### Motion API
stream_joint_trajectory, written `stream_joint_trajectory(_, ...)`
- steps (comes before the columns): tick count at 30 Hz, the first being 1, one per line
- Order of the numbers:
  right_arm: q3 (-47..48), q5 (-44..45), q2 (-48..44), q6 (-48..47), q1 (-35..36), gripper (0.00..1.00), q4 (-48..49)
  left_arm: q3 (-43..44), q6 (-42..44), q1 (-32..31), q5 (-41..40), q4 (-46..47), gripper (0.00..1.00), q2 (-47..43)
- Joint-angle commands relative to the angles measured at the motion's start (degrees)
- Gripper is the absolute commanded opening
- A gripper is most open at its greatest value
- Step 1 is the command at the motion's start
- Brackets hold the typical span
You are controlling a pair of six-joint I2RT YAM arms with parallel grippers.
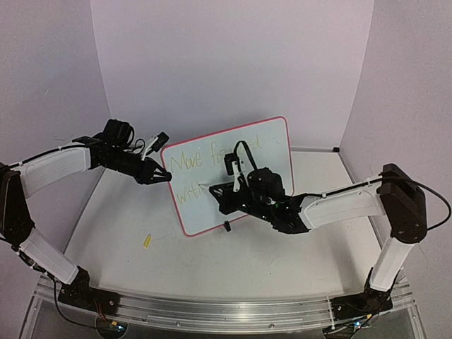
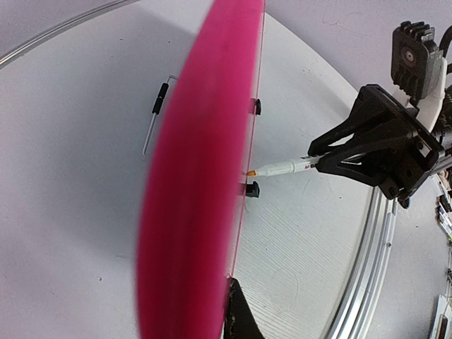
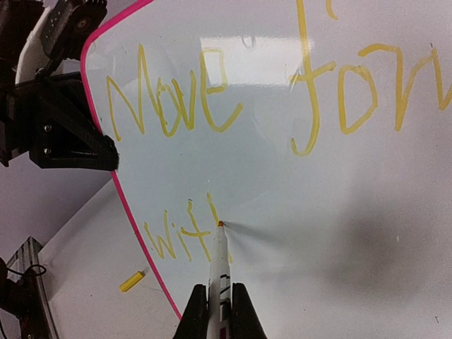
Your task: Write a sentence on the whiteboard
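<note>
right gripper (image 3: 219, 311) is pinching a slim white marker (image 3: 221, 265), tip touching the red-rimmed white rectangular whiteboard (image 3: 353, 233) at three o'clock of "with" in the yellow cursive sentence (image 3: 308, 92); left gripper (image 1: 164, 175) is clamping the board's nine o'clock edge.

Whiteboard (image 3: 339, 212), yellow handwritten sentence (image 3: 169, 99): upper line is reading "Move for", its later letters running off right; lower line, left, is reading "wit". Marker (image 3: 220, 272) print is staying illegible.

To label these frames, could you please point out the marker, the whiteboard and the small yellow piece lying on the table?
marker (image 3: 221, 265): right wrist view, on its white barrel below the tip.
whiteboard (image 1: 201, 215): top view, on its bare lower-left face.
small yellow piece (image 1: 147, 241): top view, on its middle.
</note>
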Motion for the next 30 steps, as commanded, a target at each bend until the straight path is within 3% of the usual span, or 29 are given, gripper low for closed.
stream_joint_trajectory(1,1.1,0.9,-0.2,1.0,-0.5,0.00,1.7,-0.3,2.4,-1.6,-4.1,-2.1,0.00,2.1)
stream_joint_trajectory(30,-2.1,6.8,-2.0,3.2,-1.4,0.00,-1.1,-0.3,2.4,-1.7,-4.2,-2.1,0.00,2.2)
